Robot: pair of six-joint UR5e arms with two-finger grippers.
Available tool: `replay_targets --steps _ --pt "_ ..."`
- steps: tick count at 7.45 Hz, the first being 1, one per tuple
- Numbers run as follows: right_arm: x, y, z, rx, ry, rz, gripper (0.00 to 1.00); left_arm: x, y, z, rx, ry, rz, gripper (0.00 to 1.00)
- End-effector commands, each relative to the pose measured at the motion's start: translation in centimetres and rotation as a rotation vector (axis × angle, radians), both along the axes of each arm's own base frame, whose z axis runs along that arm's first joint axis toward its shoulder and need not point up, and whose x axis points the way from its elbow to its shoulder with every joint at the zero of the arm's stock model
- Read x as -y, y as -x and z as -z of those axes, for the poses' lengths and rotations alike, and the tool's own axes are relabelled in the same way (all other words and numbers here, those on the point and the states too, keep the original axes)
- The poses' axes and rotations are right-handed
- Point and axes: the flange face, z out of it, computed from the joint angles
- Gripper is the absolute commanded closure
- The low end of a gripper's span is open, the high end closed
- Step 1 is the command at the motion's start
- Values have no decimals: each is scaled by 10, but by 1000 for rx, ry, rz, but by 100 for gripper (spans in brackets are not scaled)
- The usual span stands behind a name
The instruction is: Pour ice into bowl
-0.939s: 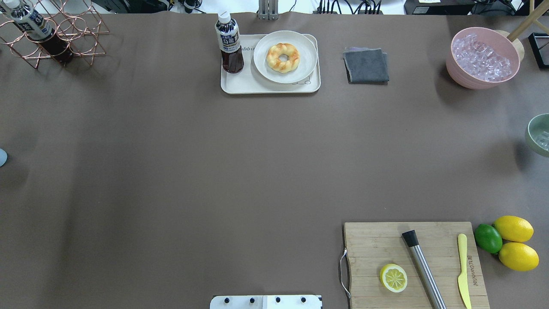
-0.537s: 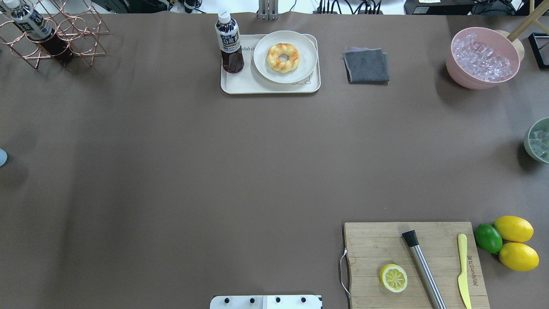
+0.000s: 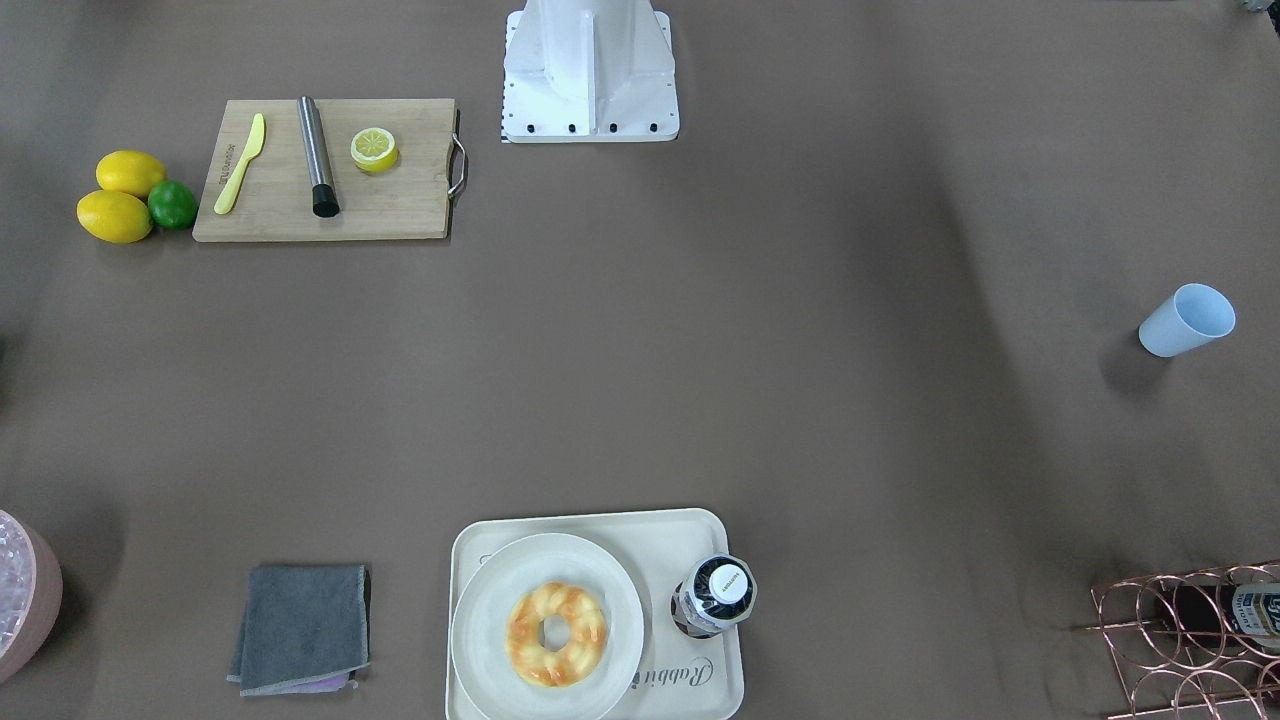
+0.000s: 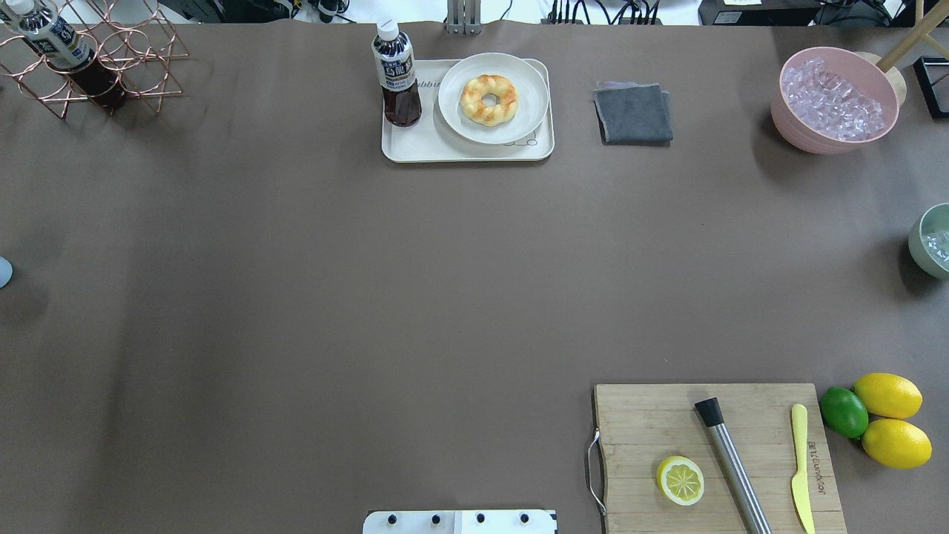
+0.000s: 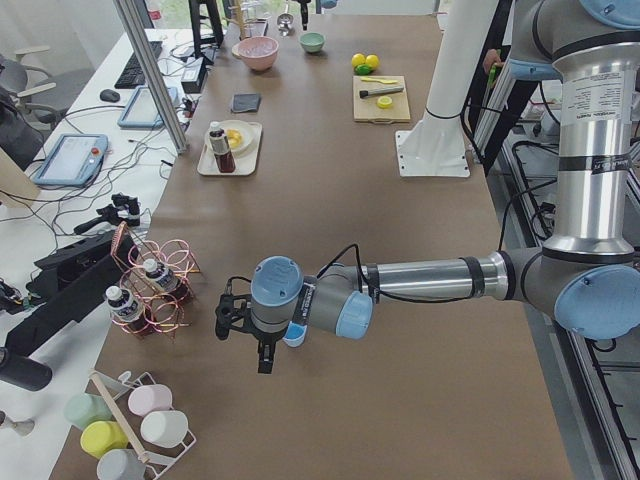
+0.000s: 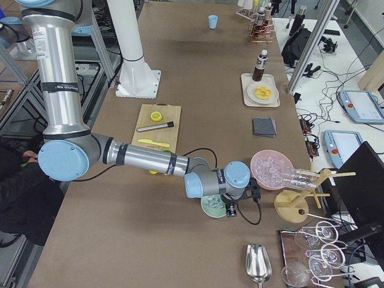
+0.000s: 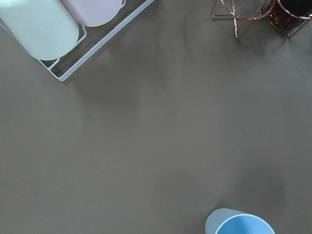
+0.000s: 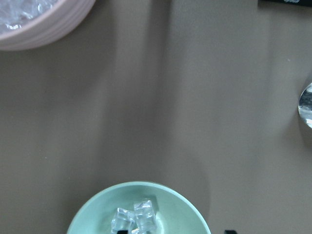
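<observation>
**The ice cubes (image 8: 134, 219) lying beneath the right claw (image 6: 230, 209)**

The ice cubes are sitting in the mint bowl (image 8: 92, 213), just under the right claw and well apart from the left claw (image 5: 265, 352). The left claw is wide open, and the right claw is opening.

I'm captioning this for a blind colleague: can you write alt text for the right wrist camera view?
A mint-green bowl at the bottom edge holds a few clear ice cubes, seen from above on a brown table. Part of a pink bowl heaped with more cubes fills the top left corner; a shiny metal object is cut by the right edge.
</observation>
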Motion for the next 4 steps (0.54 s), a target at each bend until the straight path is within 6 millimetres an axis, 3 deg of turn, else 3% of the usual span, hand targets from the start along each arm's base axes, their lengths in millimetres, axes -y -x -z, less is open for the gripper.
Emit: replay_targets --steps 1,4 --pt "13 -24 49 -24 38 -84 21 0 0 1 -1 -1 0 3" --pt "26 -42 135 -40 61 -158 19 -1 -2 1 -22 3 -4 3"
